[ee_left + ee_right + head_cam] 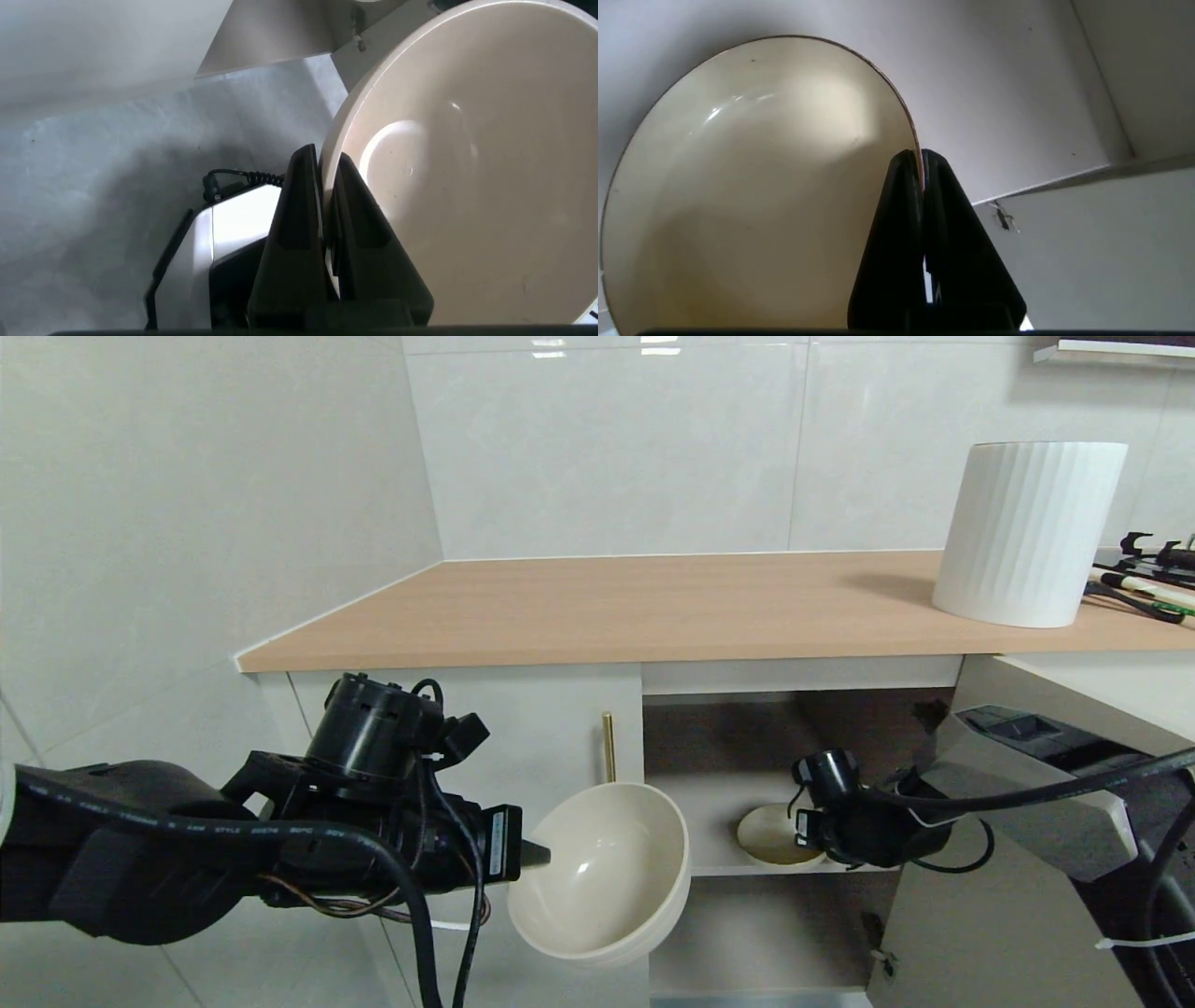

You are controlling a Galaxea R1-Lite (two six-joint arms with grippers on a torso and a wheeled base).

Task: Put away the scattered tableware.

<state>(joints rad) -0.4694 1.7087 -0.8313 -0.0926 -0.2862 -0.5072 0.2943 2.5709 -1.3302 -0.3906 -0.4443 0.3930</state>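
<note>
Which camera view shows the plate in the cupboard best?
The right wrist view: the plate appears nearly whole and close, its rim pinched by the right pincer. The head view shows it small, in the open cupboard, partly behind that pincer. The left wrist view faces the bowl instead.

Cream round bowl (607,877) and cream shallow dish (766,835) looked smooth and glossy; light wood-grain countertop (607,607) and white ribbed cylinder (1027,532) looked matt; white wall tiles (607,448) were glossy.
</note>
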